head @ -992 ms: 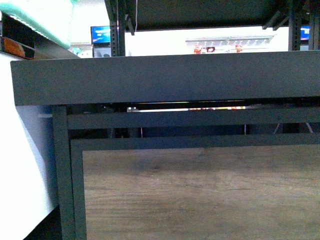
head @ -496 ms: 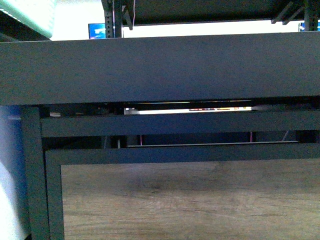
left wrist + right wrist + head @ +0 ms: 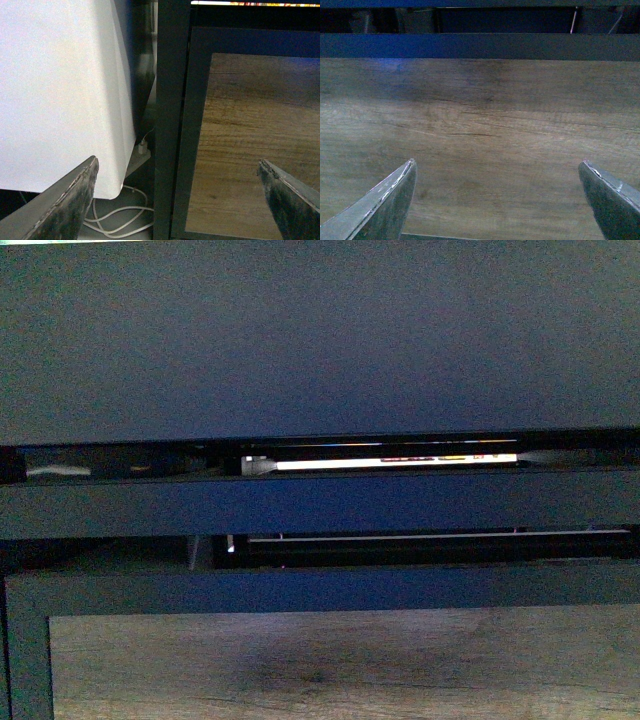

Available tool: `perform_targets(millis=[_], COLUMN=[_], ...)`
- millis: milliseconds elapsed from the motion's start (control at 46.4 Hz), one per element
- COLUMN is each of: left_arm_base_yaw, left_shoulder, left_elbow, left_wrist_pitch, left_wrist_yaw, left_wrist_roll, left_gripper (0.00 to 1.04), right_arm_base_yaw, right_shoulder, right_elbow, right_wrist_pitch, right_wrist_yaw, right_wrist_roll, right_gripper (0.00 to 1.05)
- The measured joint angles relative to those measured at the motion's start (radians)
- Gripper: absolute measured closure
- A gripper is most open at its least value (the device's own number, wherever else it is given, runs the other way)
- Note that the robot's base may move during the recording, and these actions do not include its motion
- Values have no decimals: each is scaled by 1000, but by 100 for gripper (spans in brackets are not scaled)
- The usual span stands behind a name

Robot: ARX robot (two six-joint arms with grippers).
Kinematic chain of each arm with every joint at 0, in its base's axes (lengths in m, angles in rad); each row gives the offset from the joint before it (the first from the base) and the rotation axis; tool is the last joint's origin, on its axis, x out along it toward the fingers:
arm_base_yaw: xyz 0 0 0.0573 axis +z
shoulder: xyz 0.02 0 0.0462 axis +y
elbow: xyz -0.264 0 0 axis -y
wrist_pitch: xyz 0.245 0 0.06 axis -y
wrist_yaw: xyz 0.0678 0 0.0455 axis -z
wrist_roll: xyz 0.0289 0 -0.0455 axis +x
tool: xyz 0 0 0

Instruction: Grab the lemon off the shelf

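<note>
Both grippers were released and empty. The left gripper [image 3: 177,161], seen from its wrist camera, had its two dark fingers spread wide with nothing between them, and the right gripper [image 3: 497,163] showed the same wide gap. Each faced the low front of the large black metal-framed shelf [image 3: 320,510], not its upper trays. The right one looked squarely at the brown wood-grain front panel [image 3: 480,125]. The left one sat near the shelf's left corner, where a black upright post [image 3: 170,125] stood beside a big white smooth-sided unit [image 3: 55,90], with a thin white cable [image 3: 120,220] lying on the floor at its foot. In the front view the broad dark front edge of a tray [image 3: 320,340] filled the upper half. Below it were a narrow bright slit and frame bars, and the wood-grain panel lay along the bottom. No arm appeared in that view. The lemon showed in none of the three views. If it lay on a tray, it was above the tray edge and hidden, so its place could not be told. The task therefore looked to be at its very start: nothing was grasped and the fruit was not found. Left to do were finding the fruit, raising an arm to tray height, reaching, closing on it and lifting it.
</note>
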Motion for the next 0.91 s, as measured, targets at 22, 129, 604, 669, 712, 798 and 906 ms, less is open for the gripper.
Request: perform_targets(millis=[22, 129, 604, 669, 712, 798, 906], left_arm_base_yaw=[0, 0, 0, 0, 0, 0, 0], left_shoulder=[0, 0, 0, 0, 0, 0, 0], left_elbow=[0, 0, 0, 0, 0, 0, 0], left_wrist_pitch=[0, 0, 0, 0, 0, 0, 0], left_wrist_yaw=[0, 0, 0, 0, 0, 0, 0], left_wrist_roll=[0, 0, 0, 0, 0, 0, 0], left_gripper=[8, 8, 8, 8, 8, 8, 8], right_arm_base_yaw=[0, 0, 0, 0, 0, 0, 0], right_shoulder=[0, 0, 0, 0, 0, 0, 0], right_elbow=[0, 0, 0, 0, 0, 0, 0], right_wrist_pitch=[0, 0, 0, 0, 0, 0, 0], right_wrist_yaw=[0, 0, -1, 0, 0, 0, -1], right_wrist_roll=[0, 0, 0, 0, 0, 0, 1], right_gripper=[8, 8, 8, 8, 8, 8, 8])
